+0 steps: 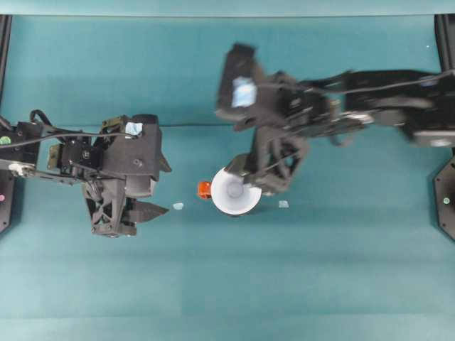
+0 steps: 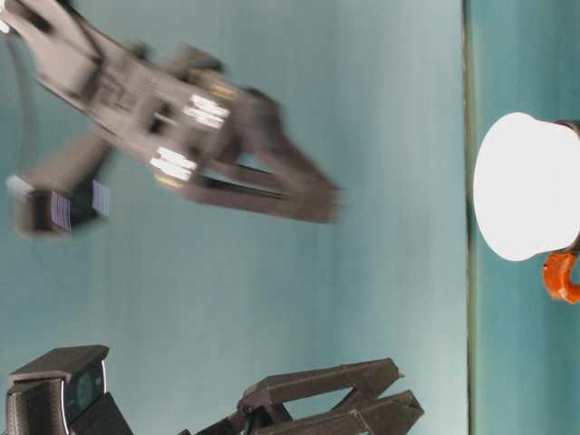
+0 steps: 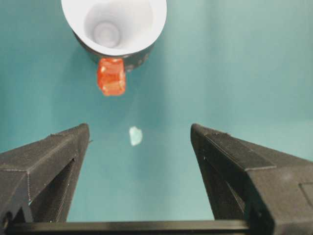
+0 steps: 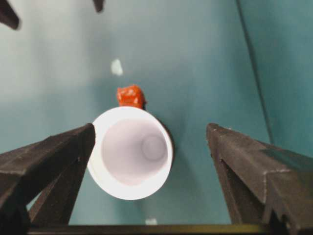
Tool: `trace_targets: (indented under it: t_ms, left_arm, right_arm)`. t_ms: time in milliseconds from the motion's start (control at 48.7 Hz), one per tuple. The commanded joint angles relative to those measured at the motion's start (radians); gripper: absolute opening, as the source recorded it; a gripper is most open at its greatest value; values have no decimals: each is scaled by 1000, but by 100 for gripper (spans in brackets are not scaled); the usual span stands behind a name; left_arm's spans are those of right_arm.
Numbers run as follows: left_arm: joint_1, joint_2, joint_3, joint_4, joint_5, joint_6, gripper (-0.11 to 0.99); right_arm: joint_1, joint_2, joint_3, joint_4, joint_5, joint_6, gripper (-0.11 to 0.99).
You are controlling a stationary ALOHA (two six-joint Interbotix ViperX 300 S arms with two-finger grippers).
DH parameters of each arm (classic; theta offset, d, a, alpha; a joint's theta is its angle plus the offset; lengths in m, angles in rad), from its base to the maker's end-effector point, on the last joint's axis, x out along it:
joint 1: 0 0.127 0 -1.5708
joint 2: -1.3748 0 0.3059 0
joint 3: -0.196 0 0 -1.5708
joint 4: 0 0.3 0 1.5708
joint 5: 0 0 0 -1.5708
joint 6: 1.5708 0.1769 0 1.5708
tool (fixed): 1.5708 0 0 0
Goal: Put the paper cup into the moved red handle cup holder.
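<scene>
cup: white paper cup [image 1: 234, 192] sits mouth-up inside the holder near the table's middle, empty, its rim wider than the holder and hiding most of it
holder: black holder [image 3: 137, 55] shows as a dark edge under the cup's rim; its red handle [image 1: 204, 189] sticks out toward the left arm's side
right gripper: right gripper [image 1: 250, 174] is above the cup, jaws spread wide; in the right wrist view the fingers [image 4: 54, 154] stand either side of the cup and apart from it, holding nothing
left gripper: left gripper [image 1: 142, 209] is well apart from the cup, to its left, jaws wide and empty, pointed at the handle in the left wrist view
table: teal surface [image 1: 341, 270] with a small pale scrap [image 1: 178, 206] between left gripper and handle, and another [image 1: 283, 204] right of the cup
</scene>
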Motion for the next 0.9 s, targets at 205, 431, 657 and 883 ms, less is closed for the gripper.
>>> trace_targets:
  t_ms: [205,431,657,883]
  left_arm:
    - [-3,-11,-12,2,-5,-3,89]
    - [-3,-11,-11,2,-5,-2,89]
    - [-3,-12,-9,2,-3,-2,89]
    - [-3,-12,-9,2,-3,-2,89]
  right_arm:
    - [6,-195,187,-2,-295,2,91]
    - [6,-327,371,0,-532,8,91]
    - [6,-436,469,0,-543,8,90]
    - [6,-517,529,-2,-548,2,90]
